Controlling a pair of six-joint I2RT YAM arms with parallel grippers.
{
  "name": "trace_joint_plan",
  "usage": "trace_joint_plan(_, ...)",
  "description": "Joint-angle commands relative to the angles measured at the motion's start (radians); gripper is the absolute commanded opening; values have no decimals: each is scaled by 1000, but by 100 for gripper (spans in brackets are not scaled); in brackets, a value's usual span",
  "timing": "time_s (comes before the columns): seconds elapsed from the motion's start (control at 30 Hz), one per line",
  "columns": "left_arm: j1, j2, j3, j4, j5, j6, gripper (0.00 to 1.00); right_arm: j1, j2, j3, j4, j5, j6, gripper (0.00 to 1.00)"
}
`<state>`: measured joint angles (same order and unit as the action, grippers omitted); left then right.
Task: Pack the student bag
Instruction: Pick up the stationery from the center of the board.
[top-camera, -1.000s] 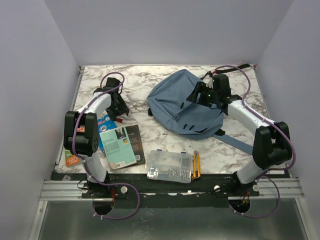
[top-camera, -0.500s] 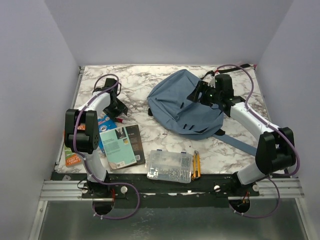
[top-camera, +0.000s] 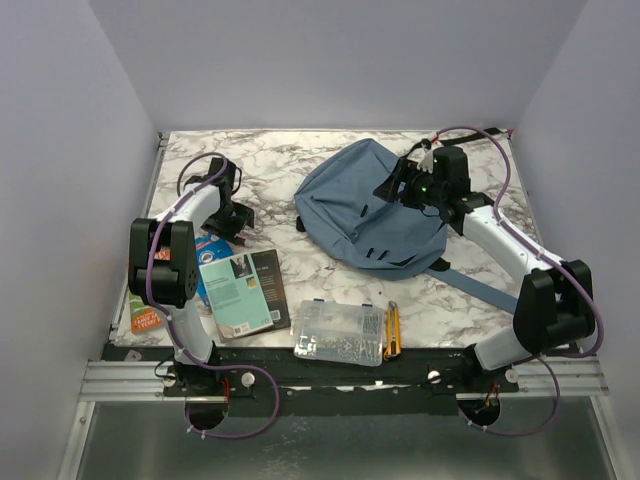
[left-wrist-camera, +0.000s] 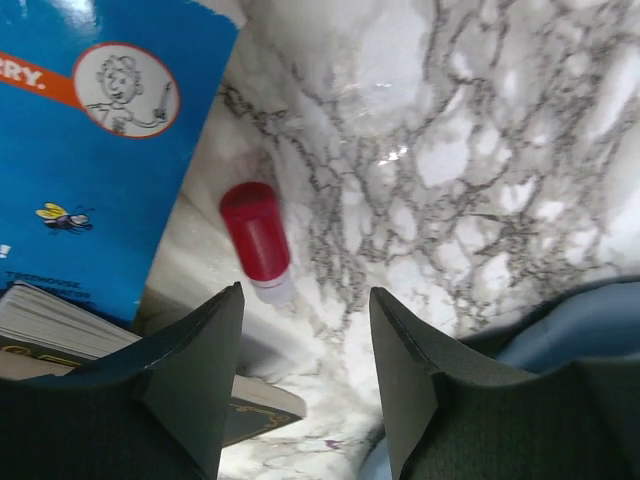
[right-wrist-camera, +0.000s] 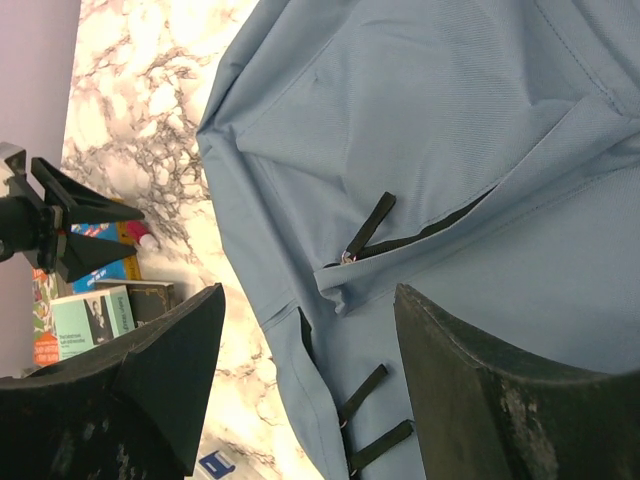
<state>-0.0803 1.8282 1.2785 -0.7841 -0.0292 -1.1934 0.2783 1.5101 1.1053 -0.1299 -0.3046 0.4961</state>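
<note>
Toward the far right of the worktop (top-camera: 280, 160) lies the student bag (top-camera: 350, 205), its long axis seemingly running far-left to near-right. It sits directly beneath the right claw (top-camera: 392, 186), whose jaws are spread and empty over the front zip pocket (right-wrist-camera: 420, 225). Well apart on the left, the left claw (left-wrist-camera: 306, 292), likewise spread and empty, hovers over a red-capped stick (left-wrist-camera: 257, 240). Since a second ago the right claw has risen a little, while the left has barely shifted.

- Student bag (top-camera: 360, 205): dusty blue-grey, black zip pulls.
- Table (top-camera: 280, 160) under the student bag: white marble, grey veins.
- Stick (left-wrist-camera: 256, 235) left of the student bag: red cap, white body.
- Booklet (left-wrist-camera: 90, 150) left of the student bag: bright blue, orange band, cartoon face.
- Knife (top-camera: 392, 330) near side of the student bag: yellow and black.
</note>
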Motion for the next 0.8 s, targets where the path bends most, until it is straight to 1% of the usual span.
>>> trace_joint_plan(0.0,5,28,65,8,0,-102,54,-2,-30,-7,9,-16,-17,73)
trace_joint_plan(0.13,5,38,85,18,-15,-127,53,-2,-39,-10,13,-11,-18,73)
trace_joint_plan(0.23,3,60,136,22,3,-67,48,-2,-35,-22,31,-20,-15,73)
trace_joint_plan(0.27,-5,44,135,20,-22,-45,48,-3,-32,-24,36,-35,-19,73)
trace_joint_plan(0.33,-23,-39,92,36,-104,-9,48,-1,-28,-32,62,-80,-26,74)
trace_joint_plan(0.37,-25,-95,62,77,-121,38,48,0,-25,-40,90,-116,-32,74)
trace_joint_plan(0.43,-24,-206,0,154,-136,145,53,13,-16,-51,120,-161,-50,79)
trace_joint_plan(0.47,-25,-254,-20,177,-136,204,58,26,-7,-47,121,-168,-64,81)
trace_joint_plan(0.57,-25,-398,-38,211,-97,379,73,80,43,17,77,-178,-122,82)
trace_joint_plan(0.63,-24,-477,-40,220,-46,476,80,141,79,65,74,-167,-152,82)
trace_joint_plan(0.7,-24,-542,-36,218,12,539,86,210,146,127,74,-158,-177,82)
trace_joint_plan(0.77,-24,-587,-20,203,100,598,88,278,231,206,99,-158,-183,82)
